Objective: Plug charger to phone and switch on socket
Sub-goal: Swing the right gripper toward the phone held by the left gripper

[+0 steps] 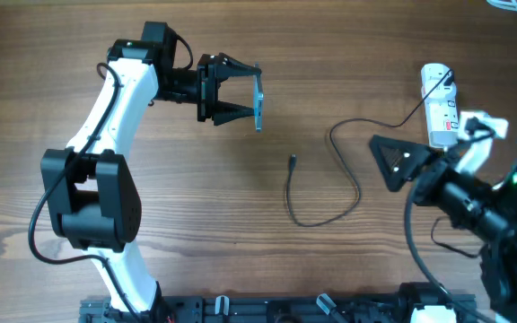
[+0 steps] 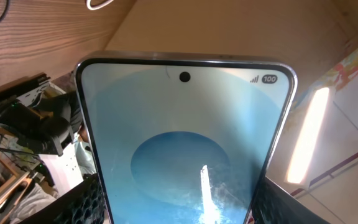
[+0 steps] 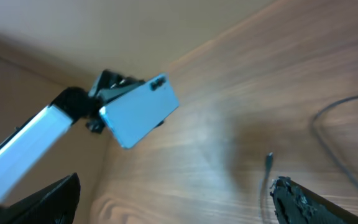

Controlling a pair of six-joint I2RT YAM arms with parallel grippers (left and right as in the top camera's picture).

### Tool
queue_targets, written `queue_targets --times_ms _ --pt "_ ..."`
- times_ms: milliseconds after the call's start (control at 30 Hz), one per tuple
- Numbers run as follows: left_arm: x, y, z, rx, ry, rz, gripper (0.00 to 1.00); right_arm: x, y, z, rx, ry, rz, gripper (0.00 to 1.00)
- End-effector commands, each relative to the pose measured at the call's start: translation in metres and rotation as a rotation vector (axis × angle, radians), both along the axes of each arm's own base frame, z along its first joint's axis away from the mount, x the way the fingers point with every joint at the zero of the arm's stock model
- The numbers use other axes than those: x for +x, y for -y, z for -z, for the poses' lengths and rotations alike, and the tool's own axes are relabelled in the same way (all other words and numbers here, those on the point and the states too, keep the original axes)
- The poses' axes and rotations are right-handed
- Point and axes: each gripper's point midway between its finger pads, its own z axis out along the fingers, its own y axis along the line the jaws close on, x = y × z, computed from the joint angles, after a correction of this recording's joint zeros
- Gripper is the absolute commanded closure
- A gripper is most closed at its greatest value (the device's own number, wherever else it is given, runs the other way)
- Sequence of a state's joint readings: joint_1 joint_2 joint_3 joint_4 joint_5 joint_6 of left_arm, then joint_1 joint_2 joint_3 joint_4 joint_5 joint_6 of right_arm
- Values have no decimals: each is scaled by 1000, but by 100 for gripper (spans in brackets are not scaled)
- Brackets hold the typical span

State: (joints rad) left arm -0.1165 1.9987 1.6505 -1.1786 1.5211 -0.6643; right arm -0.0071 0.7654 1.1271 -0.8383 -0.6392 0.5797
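Wooden table (image 1: 330, 54), phone (image 1: 258, 109) clamped on edge in left gripper (image 1: 256, 93) at 11 o'clock, charger (image 1: 348, 202) laid loose at centre, socket (image 1: 436, 108) at 2 o'clock, right gripper (image 1: 383, 162) spread wide, nothing held.

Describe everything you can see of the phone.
The phone is a slim smartphone with rounded corners and a thin silvery frame. Its lit screen shows pale blue wallpaper with a darker circle, a punch-hole camera at top centre, signal bars and "100". The left gripper holds it by its sides, lifted off the wooden table and edge-on to the overhead camera. Nothing is plugged into it; the charger's connector tip lies apart on the table.
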Motion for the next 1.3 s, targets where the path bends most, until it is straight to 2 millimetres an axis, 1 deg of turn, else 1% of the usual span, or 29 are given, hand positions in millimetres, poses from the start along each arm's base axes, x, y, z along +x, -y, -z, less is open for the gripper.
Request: queue_targets --times_ms 0,67,133,267,400,467,533,633,733,867,933,1033,1133,1267 --pt "-5 -1 -23 -60 32 1 34 -16 -31 -23 40 100 -253 0" --pt "-5 -1 -23 -60 32 1 34 -14 -30 -22 24 89 -241 0" --pt "-5 -1 -23 -60 32 1 34 -9 -26 -20 -25 61 -186 0" --pt "-5 -1 -23 -60 32 1 35 -6 -25 -27 -149 21 -135 0" --pt "-5 -1 -23 -60 33 1 35 -3 -35 -23 -323 -106 -138 1" --pt "-5 -1 -23 -60 33 1 35 -1 -45 -18 -405 -154 -161 1" --pt "-5 -1 -23 -60 33 1 36 3 -62 -14 -476 -190 -207 1" --pt "-5 -1 -23 -60 32 1 36 9 -87 -11 -537 -198 -260 1" --pt "-5 -1 -23 -60 32 1 36 20 -111 -7 -589 -201 -258 1" --pt "-5 -1 -23 -60 33 1 36 37 -137 -5 -641 -176 -222 0" --pt "-5 -1 -23 -60 33 1 36 41 -153 -1 -650 -167 -242 0" --pt "-5 -1 -23 -60 32 1 36 46 -165 6 -662 -163 -248 1" --pt "-5 -1 -23 -60 32 1 36 57 -170 11 -682 -153 -218 1" --pt "-5 -1 -23 -60 32 1 36 66 -176 9 -657 -136 -188 1"
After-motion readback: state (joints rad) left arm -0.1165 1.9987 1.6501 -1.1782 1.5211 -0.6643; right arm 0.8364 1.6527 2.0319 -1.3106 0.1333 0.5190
